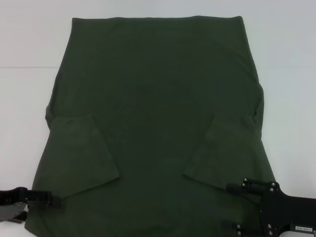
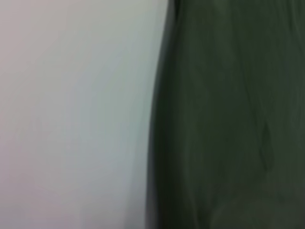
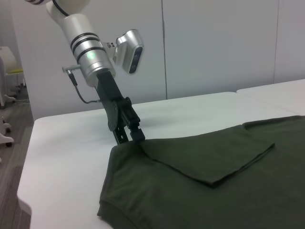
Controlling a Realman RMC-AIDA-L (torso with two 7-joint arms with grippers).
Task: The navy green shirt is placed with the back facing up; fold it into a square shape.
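With both sleeves tucked in, the navy green shirt [image 1: 158,123] fills mid-frame; my left gripper [image 1: 53,200] is open at its lower-left edge, my right gripper [image 1: 236,207], also open, lower right; I'd lift together next.

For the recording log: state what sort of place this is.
Likely an office-style lab or test room. The navy green shirt lies on a plain white table, plain pale wall panels stand behind it, and a wheeled chair or cart stands on grey floor at the room's edge.
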